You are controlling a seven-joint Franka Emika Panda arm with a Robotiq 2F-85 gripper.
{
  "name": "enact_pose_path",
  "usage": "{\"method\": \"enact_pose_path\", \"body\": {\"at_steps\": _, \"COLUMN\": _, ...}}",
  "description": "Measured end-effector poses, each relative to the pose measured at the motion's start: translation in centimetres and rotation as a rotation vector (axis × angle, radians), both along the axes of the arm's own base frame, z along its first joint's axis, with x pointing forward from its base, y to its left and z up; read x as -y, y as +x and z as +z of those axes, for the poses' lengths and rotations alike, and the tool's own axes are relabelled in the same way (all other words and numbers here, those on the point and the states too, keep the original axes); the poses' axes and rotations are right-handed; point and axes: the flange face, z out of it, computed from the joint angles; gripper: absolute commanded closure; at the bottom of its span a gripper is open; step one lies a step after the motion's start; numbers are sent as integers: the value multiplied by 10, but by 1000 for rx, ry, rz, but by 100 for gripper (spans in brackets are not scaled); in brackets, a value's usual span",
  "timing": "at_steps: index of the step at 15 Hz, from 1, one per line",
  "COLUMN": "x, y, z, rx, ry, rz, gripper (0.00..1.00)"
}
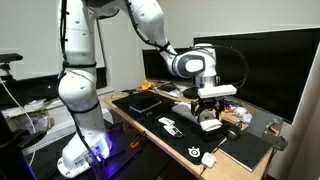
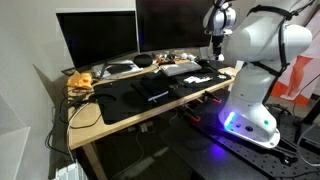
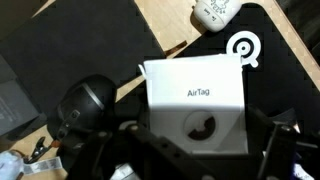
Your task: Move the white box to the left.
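Flat squarish white box [image 3: 197, 100], grey "AirTag" lettering

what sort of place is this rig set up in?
Probably an office or lab workstation: large dark monitors stand at the back of a wooden desk, black desk mats cover most of it, and my gripper holds an AirTag box above the desk.
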Motion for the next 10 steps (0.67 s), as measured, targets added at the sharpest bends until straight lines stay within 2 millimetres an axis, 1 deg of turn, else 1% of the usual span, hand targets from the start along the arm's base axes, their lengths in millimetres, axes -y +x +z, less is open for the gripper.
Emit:
{"method": "enact_pose_path", "body": {"at_steps": 3, "x": -17, "y": 1, "z": -11, "rx": -36, "ry": 36, "rz": -4, "gripper": 32}}
{"method": "enact_pose_path", "body": {"at_steps": 6, "x": -38, "y": -3, "z": -21, "rx": -81, "ry": 82, "rz": -22, "gripper": 32}}
{"method": "enact_pose_path", "body": {"at_steps": 10, "x": -64, "y": -10, "z": -25, "rx": -115, "ry": 123, "rz": -86, "gripper": 32}}
